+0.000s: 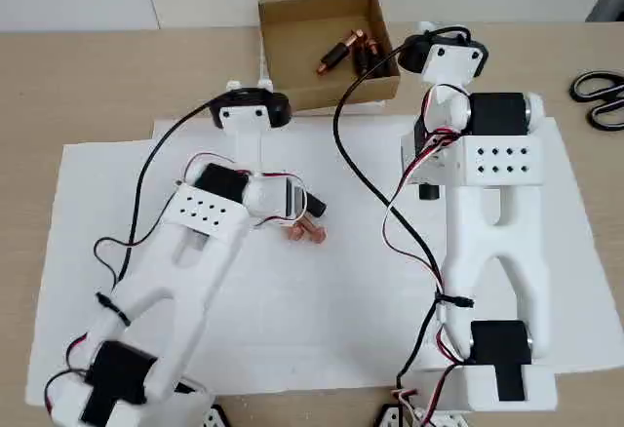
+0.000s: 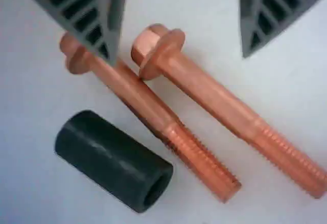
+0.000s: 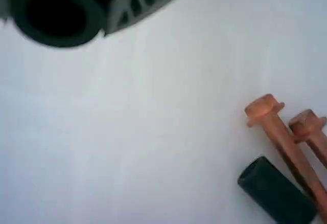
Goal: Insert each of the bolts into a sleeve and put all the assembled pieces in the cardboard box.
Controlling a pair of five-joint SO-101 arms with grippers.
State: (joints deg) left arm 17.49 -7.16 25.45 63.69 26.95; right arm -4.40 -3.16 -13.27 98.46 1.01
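Observation:
Two copper bolts (image 2: 148, 106) (image 2: 219, 101) lie side by side on the white paper, with a loose black sleeve (image 2: 112, 160) next to them. My left gripper (image 2: 179, 35) hangs open just above the bolt heads, one finger (image 2: 97, 14) over the nearer bolt. In the high view it sits over the bolts (image 1: 305, 233) at mid-table. My right gripper (image 3: 82, 1) is shut on another black sleeve (image 3: 61, 39), held above the paper to the right (image 1: 427, 189). The right wrist view has the bolts (image 3: 278, 132) and loose sleeve (image 3: 276, 193) off to the side.
The cardboard box (image 1: 331, 94) stands at the back centre with several assembled pieces (image 1: 346, 52) inside. Scissors (image 1: 600, 96) lie at the far right edge. White paper (image 1: 322, 320) covers the table's middle, and cables trail from both arms.

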